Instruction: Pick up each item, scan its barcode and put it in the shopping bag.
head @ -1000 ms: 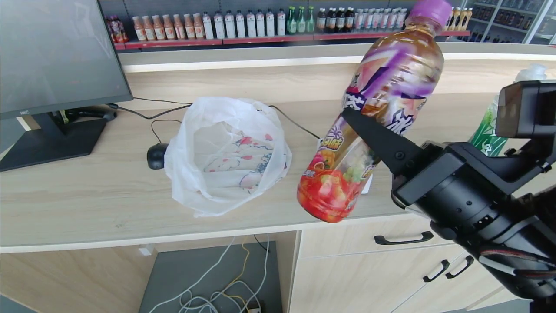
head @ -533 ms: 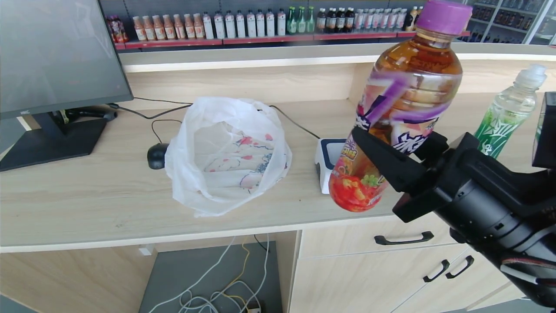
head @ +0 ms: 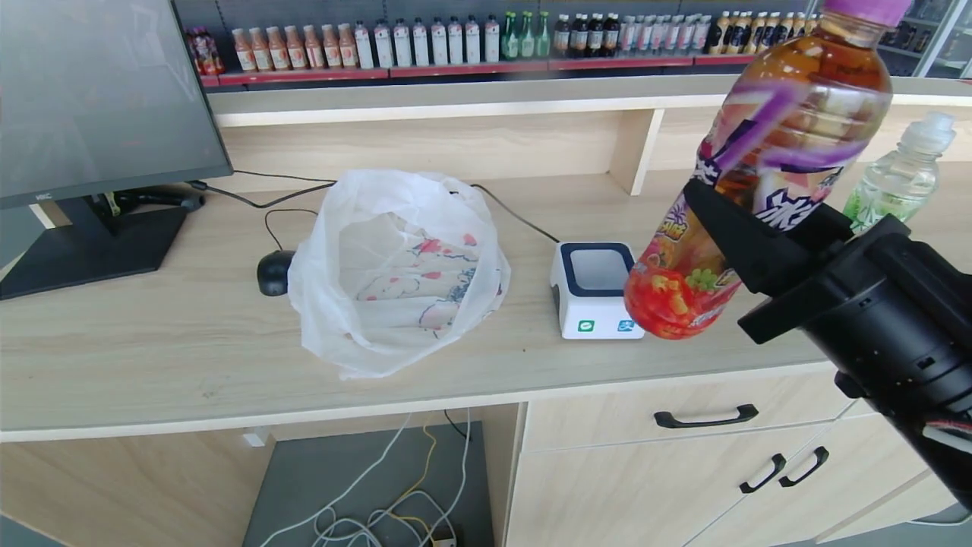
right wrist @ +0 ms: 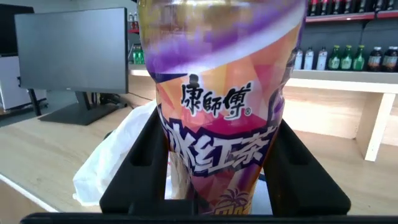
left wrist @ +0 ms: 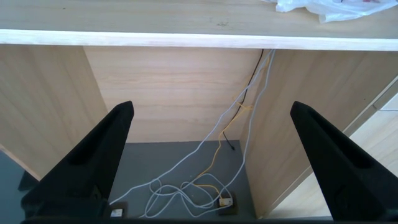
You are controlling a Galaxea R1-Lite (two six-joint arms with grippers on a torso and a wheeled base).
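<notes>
Carried right, the purple-capped plastic tea bottle [head: 797, 114] now leaves the white box-shaped scanner [head: 596, 285] uncovered at the centre. The right gripper [head: 759, 228] clamps its middle, with the cap above and the base below. For a good scan, its barcode should probably face the scanner window.
</notes>
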